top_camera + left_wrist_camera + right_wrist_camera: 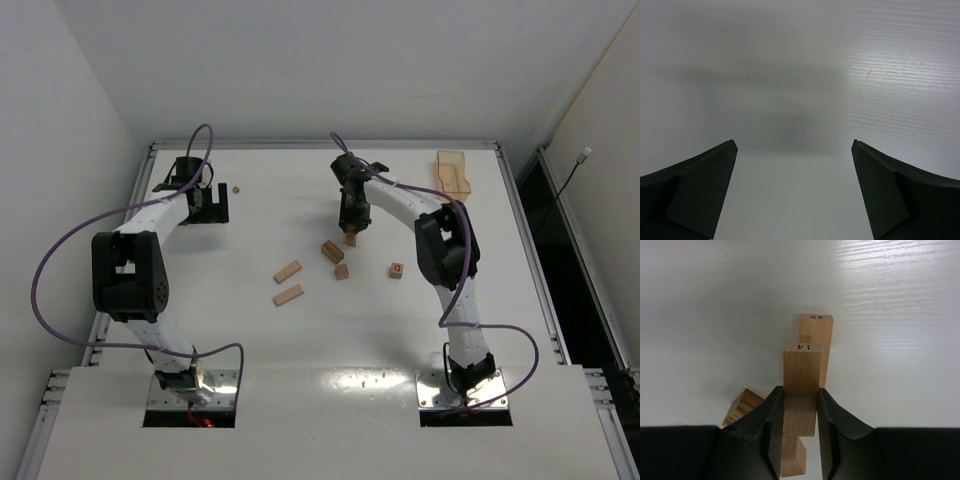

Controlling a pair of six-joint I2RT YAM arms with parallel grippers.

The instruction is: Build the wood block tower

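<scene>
A robotics lab; bare white walls [60, 100] around a framed white table [300, 340]; cabled robot arms [130, 275] bolted down.

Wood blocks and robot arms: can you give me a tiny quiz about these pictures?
1. True or false: the left arm has a block in its jaws.
2. Which number is printed on the block held in the right arm's jaws? A) 14 B) 49 C) 7
3. Which arm is nearer the tray?
Key: 1 false, its jaws are wide open and empty; 2 A; 3 the right arm.
</scene>
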